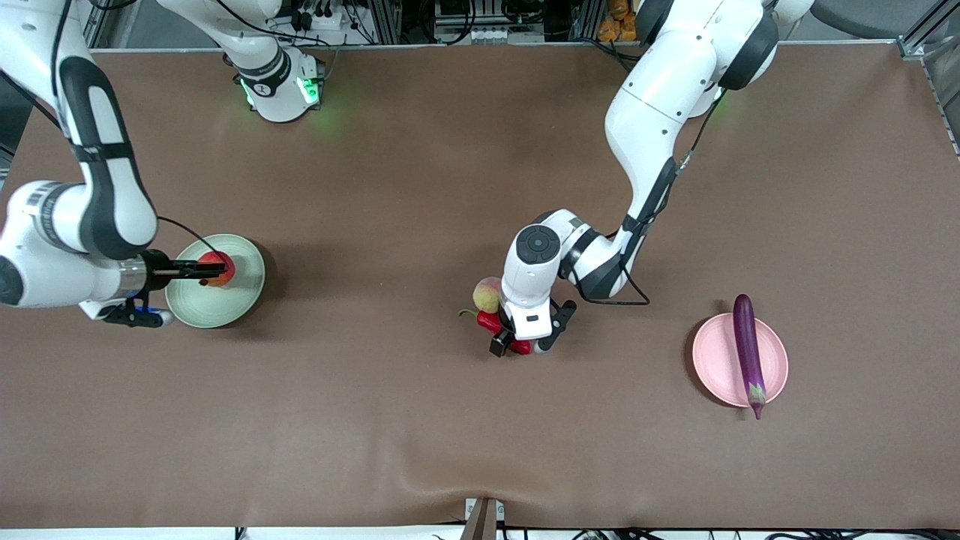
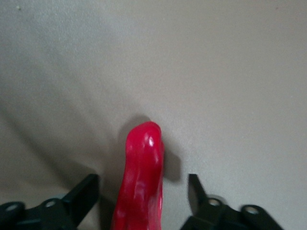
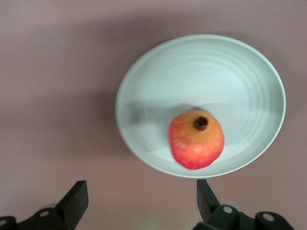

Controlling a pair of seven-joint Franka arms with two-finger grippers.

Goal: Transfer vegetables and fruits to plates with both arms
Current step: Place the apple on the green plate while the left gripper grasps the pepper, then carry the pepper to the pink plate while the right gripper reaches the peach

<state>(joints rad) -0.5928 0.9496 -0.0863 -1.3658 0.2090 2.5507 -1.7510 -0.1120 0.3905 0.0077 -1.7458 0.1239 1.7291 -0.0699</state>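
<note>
A red pomegranate [image 1: 217, 268] [image 3: 196, 139] rests on the pale green plate [image 1: 217, 311] [image 3: 201, 72] toward the right arm's end of the table. My right gripper [image 1: 202, 270] [image 3: 141, 191] hangs open over that plate's edge, holding nothing. At mid-table my left gripper [image 1: 521, 343] [image 2: 144, 187] is low over the red chili pepper [image 1: 489, 321] [image 2: 141, 177]. Its fingers stand on either side of the chili with a gap on each side. A yellow-pink peach [image 1: 487, 294] lies against the chili, farther from the front camera. The purple eggplant [image 1: 748, 352] lies across the pink plate [image 1: 716, 360].
A brown cloth [image 1: 375, 420] covers the table. The two arm bases [image 1: 281, 90] stand along the table's edge farthest from the front camera.
</note>
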